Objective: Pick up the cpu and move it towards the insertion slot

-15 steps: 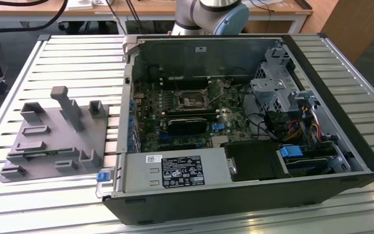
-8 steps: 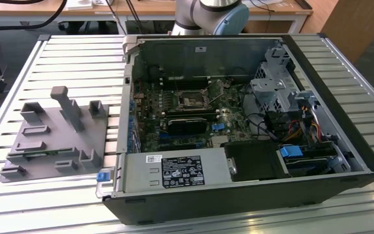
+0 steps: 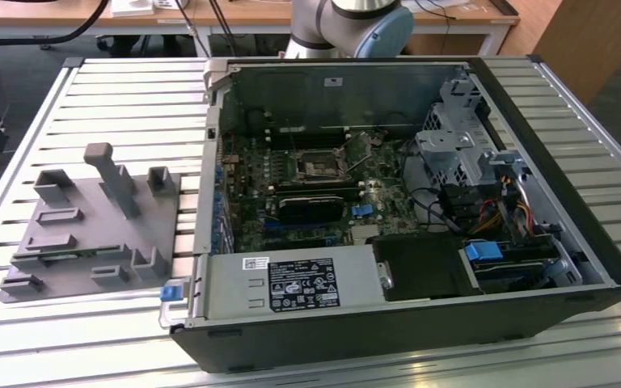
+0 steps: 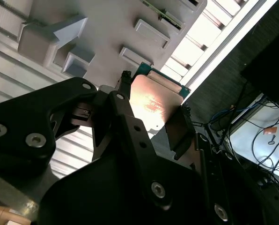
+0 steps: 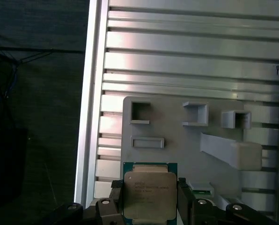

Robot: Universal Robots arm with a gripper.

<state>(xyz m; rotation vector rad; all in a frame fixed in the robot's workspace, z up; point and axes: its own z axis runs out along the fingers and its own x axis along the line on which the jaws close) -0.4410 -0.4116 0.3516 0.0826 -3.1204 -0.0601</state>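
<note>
A slatted aluminium table point(image 5: 191, 51) lies under the gripper point(image 5: 150, 199), and its rails shine with pale glare from bright light. Past the table's edge, just beside the gripper, is a dark floor point(image 5: 36, 117). The second wrist view shows loose cables point(image 4: 263, 133) down there. In the exterior view a pale wooden desk point(image 3: 256, 14) and a wooden panel point(image 3: 597, 44) stand beyond the table's far side.

Bright light glares off the slatted table point(image 3: 73, 339); the cpu point(image 4: 153, 101) reflects a warm patch (second wrist view).
</note>
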